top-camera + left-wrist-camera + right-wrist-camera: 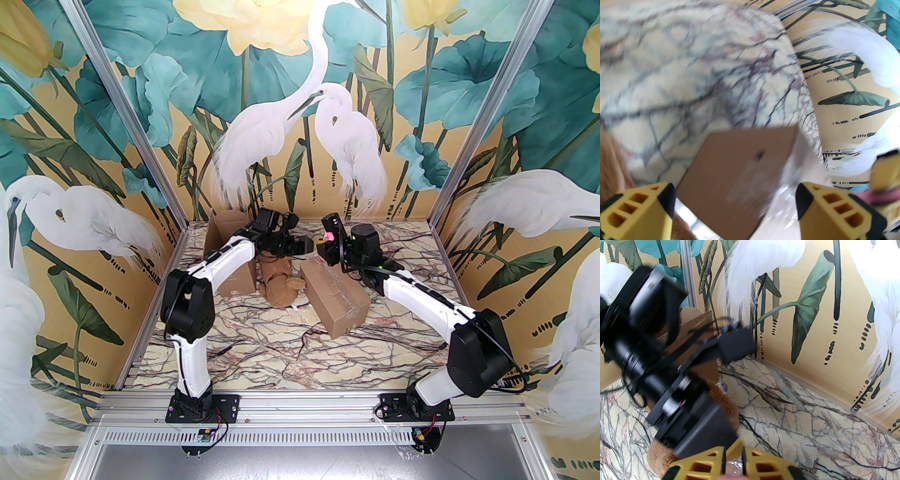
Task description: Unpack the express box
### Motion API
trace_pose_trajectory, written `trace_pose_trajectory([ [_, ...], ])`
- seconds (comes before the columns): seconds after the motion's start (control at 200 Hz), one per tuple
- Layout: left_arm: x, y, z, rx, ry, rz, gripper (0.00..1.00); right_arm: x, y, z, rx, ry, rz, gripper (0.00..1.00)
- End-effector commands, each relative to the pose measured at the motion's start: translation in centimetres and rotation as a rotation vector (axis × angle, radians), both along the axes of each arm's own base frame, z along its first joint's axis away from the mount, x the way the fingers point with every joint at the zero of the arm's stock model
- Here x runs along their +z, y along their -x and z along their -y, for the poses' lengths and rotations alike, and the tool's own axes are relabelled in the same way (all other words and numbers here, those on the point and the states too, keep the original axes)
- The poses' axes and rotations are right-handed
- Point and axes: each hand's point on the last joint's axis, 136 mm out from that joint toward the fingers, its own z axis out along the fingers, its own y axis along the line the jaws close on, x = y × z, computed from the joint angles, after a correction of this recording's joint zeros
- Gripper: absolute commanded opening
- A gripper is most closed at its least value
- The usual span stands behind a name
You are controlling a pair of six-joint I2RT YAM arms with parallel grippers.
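The taped cardboard box lay on the marble-pattern table, just below both grippers. Its long axis ran from far left to near right, along the right arm. The left gripper stood wide open and empty over its far end. The right gripper was almost closed, whether on something I could not tell, and 1 plush toy lay beside the box.
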Motion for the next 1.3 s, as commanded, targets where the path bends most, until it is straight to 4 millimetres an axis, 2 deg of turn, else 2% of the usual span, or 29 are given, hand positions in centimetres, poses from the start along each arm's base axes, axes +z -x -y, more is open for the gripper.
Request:
trace_pose_trajectory([
  [0.0,-0.4,0.1,1.0,-0.105,0.024,-0.022,0.91,-2.3,1.1,0.2,0.022,0.053,-0.031,0.0],
  [0.165,-1.4,0.1,2.6,-0.19,0.07,-0.069,0.94,-2.2,1.2,0.2,0.026,0.045,0.016,0.0],
  [0.31,-1.9,1.1,4.2,-0.269,0.079,-0.074,0.95,-2.5,1.1,0.2,0.019,0.058,0.018,0.0],
  [0.47,-5.0,1.6,4.7,-0.294,0.007,-0.118,0.94,-2.4,1.2,0.3,0.013,0.058,0.023,0.0],
  [0.59,-6.4,1.9,4.8,-0.303,-0.029,-0.13,0.94,-2.5,1.3,0.4,0.009,0.064,0.019,0.0],
  [0.805,-8.7,1.5,3.5,-0.252,-0.131,-0.151,0.91,-2.7,1.9,1.4,-0.031,0.072,0.002,0.0],
  [0.88,-8.9,1.4,3.1,-0.234,-0.144,-0.165,0.89,-2.9,2.2,1.8,-0.046,0.075,-0.008,0.0],
  [0.895,-10.1,1.5,3.1,-0.236,-0.153,-0.191,0.89,-2.9,2.3,1.9,-0.049,0.075,-0.009,0.0],
  [0.97,-11.1,1.5,2.8,-0.229,-0.175,-0.209,0.88,-3.2,2.8,2.2,-0.058,0.074,-0.021,0.0],
  [1.14,-12.4,1.0,1.8,-0.2,-0.229,-0.216,0.87,-3.5,3.9,2.7,-0.07,0.075,-0.032,0.0],
  [1.295,-12.6,0.3,1.1,-0.179,-0.24,-0.213,0.86,-4.1,5.0,3.5,-0.081,0.085,-0.047,0.0],
])
